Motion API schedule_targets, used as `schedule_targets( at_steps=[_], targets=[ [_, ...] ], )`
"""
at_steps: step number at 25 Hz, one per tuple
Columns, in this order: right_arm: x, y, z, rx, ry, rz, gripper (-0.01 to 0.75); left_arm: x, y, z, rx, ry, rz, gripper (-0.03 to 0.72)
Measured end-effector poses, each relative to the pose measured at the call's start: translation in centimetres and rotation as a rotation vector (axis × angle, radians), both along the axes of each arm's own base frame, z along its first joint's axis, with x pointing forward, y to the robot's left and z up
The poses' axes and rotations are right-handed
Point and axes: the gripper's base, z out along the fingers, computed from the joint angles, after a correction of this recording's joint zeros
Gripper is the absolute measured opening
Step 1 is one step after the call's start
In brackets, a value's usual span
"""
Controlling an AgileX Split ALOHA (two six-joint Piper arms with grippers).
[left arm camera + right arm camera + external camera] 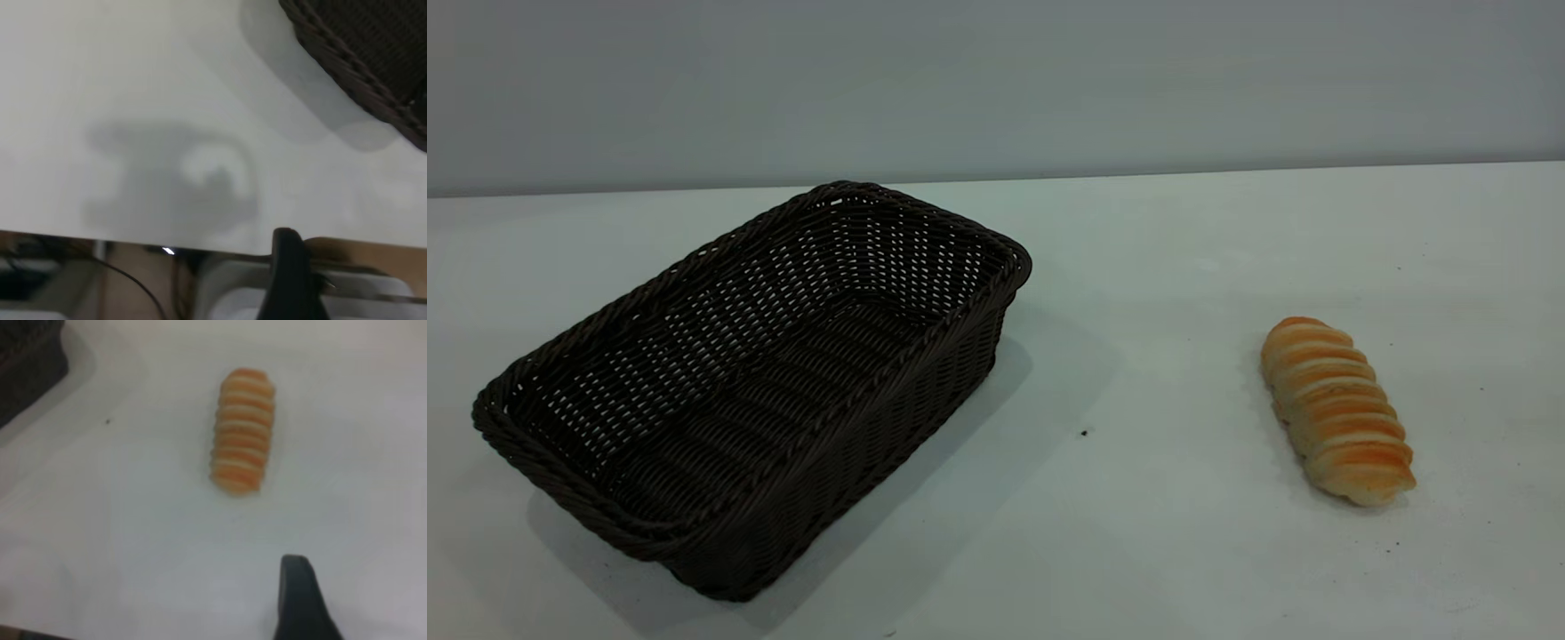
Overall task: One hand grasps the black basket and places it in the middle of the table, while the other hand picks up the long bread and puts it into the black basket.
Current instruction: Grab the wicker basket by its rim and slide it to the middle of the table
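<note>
You've got the black basket sitting on the left half of the table in the exterior view, turned at an angle so one short end points toward the back wall and the other toward the near left corner, and there's nothing in it. Over on the right side lies the long bread, flat on the white surface, well apart from the basket, its ridged length running roughly front to back with a slight slant. A small dark speck sits on the table between the two. Neither arm shows in the exterior view. From your left wrist camera, the left gripper shows only one dark finger at the frame's edge, over the table edge, with a corner of the basket's braided rim some way off; whether its jaws are apart or together, you cannot tell. From your right wrist camera, the right gripper likewise shows a single dark finger, clear of the bread and not touching it, so its jaws can't be judged either.
</note>
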Motion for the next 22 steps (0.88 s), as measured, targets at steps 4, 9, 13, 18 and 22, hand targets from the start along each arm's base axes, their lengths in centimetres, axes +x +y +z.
schedule_targets(
  at_steps=[4,9,13,18,22],
  targets=[
    [1.1,0.1,-0.4,0.01,0.011,-0.007,0.44,4.4,-0.3,-3.0,-0.078,0.056,0.084,0.567],
    [1.5,0.0,-0.3,0.007,-0.022,-0.009,0.44,8.0,-0.2,-7.5,-0.122,0.149,0.236,0.567],
    [1.5,0.0,-0.3,0.007,-0.024,-0.01,0.44,9.9,-0.3,-10.1,-0.18,0.154,0.365,0.567],
    [1.5,0.0,-0.3,0.008,-0.024,-0.01,0.44,11.3,-1.9,-11.1,-0.237,0.147,0.361,0.567],
    [1.5,0.1,-0.2,0.01,-0.025,-0.01,0.44,11.4,-3.6,-11.5,-0.266,0.172,0.343,0.567]
  ],
)
